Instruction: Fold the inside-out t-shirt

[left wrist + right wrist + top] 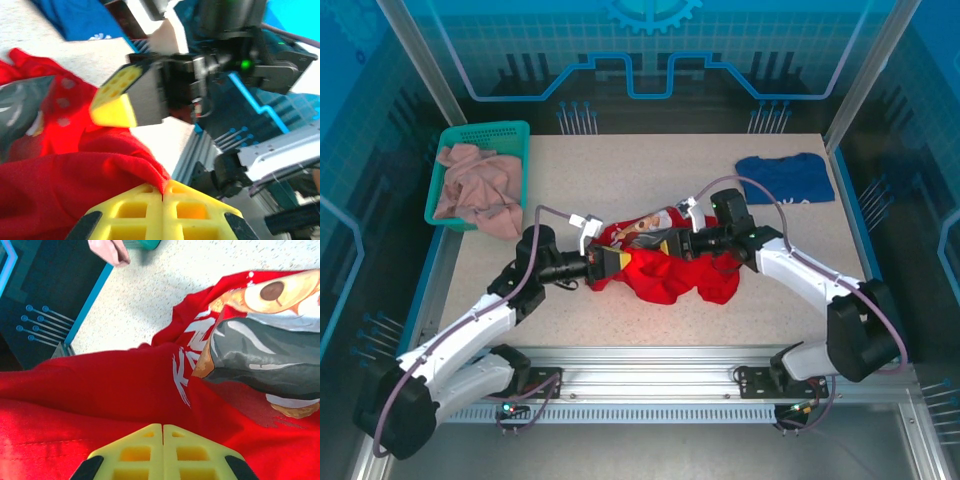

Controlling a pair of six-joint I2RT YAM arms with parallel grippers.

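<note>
Speckled table: surface in use. The inside-out t-shirt, bright red, lies crumpled in a heap at the table's centre, towards the near edge, with part of its chest print facing up. A green basket at the far left corner holds a pinkish-beige garment that spills over its near rim. A dark blue t-shirt lies flat near the far right corner. The left gripper is clenched on a red fold at the heap's left side. The right gripper is likewise pinched closed on red cloth, close opposite the left.
</note>
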